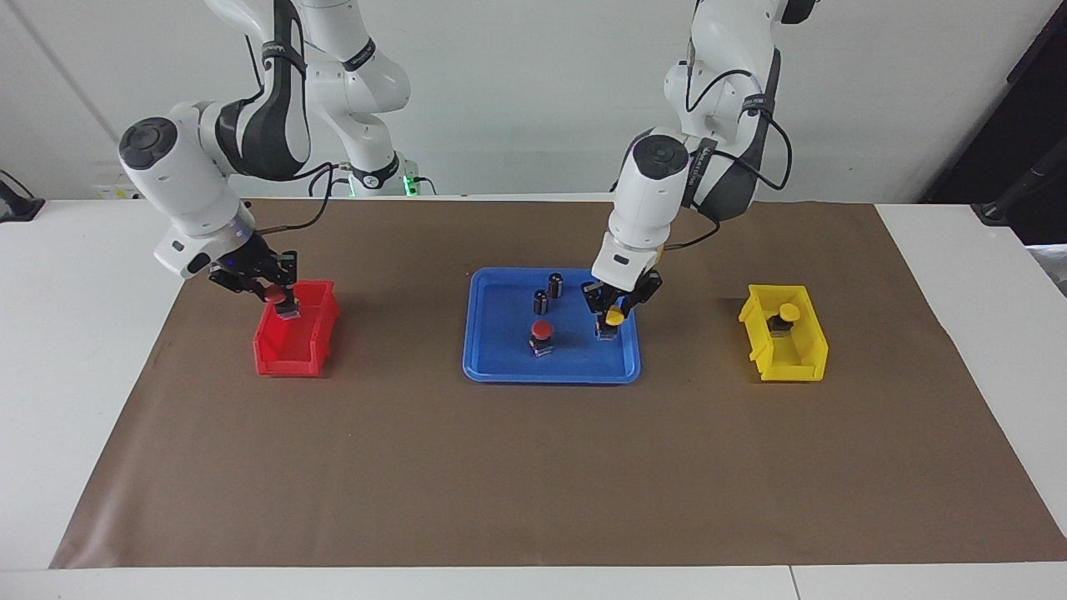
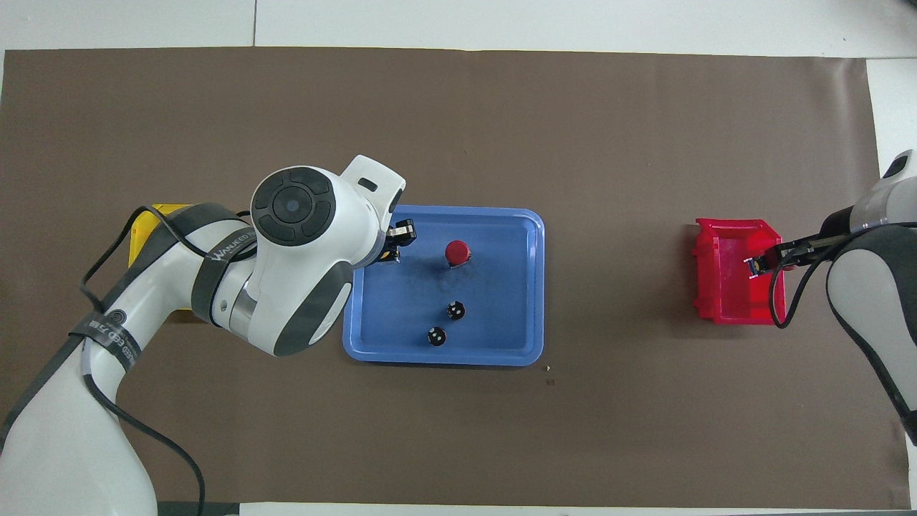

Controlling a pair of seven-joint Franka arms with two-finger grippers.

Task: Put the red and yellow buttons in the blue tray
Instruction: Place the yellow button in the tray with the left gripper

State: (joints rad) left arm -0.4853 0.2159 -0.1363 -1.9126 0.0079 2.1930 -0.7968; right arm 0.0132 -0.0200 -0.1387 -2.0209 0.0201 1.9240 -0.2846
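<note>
Over at the right arm's end of the table, the right gripper hangs just above the small red bin, its fingers clamped on a red button that is lifted clear of the bin floor. Midway along the brown mat sits the blue tray. Inside it a second red button stands upright on its dark base, with two dark capless cylinders nearer to the robots than it. Beside that button, toward the left arm's end of the tray, the left gripper reaches down from above, closed on a yellow button whose base is at or just above the tray floor; whether it touches cannot be told. From overhead the left arm's wrist covers most of this, with only the gripper's tip showing over the tray's edge. Toward the left arm's end of the table, the small yellow bin holds another yellow button, standing in the part of the bin nearer to the robots.
</note>
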